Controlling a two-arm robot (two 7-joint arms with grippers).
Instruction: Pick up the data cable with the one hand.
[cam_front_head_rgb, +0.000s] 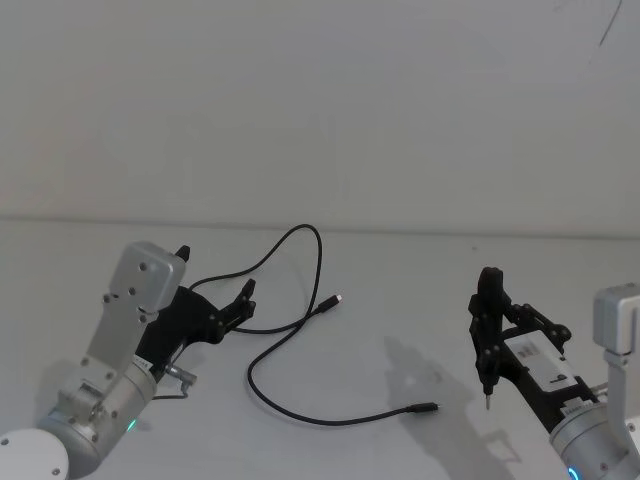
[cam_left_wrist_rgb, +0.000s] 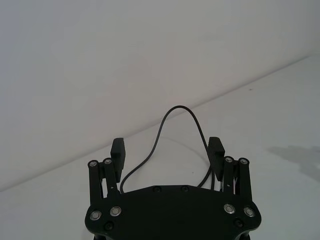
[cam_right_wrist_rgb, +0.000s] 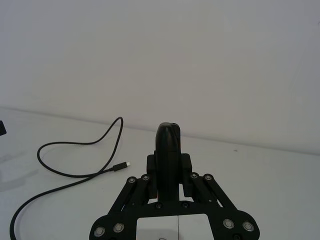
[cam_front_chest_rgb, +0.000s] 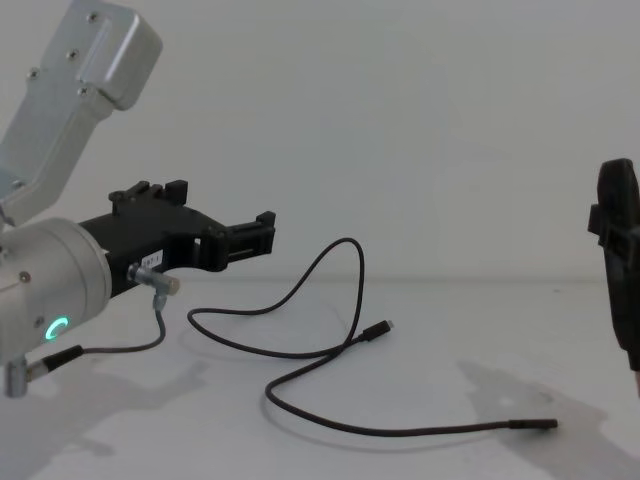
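Bright, even, diffuse light washes the white tabletop and the wall behind it into nearly one tone. Shadows are soft and pale grey. A broad one lies just beside the right pincer, on the side facing the left pincer; the chest view shows another beneath the left pincer's arm. The data cable reads crisp, edged by a faint thin shadow. The green ring light glows weakly.

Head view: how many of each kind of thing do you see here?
Black data cable: 1
Robot tools: 2 (left tool open beside the cable; right tool shut around a black object, away from the cable)
Black object in the right tool: 1
Total: 4
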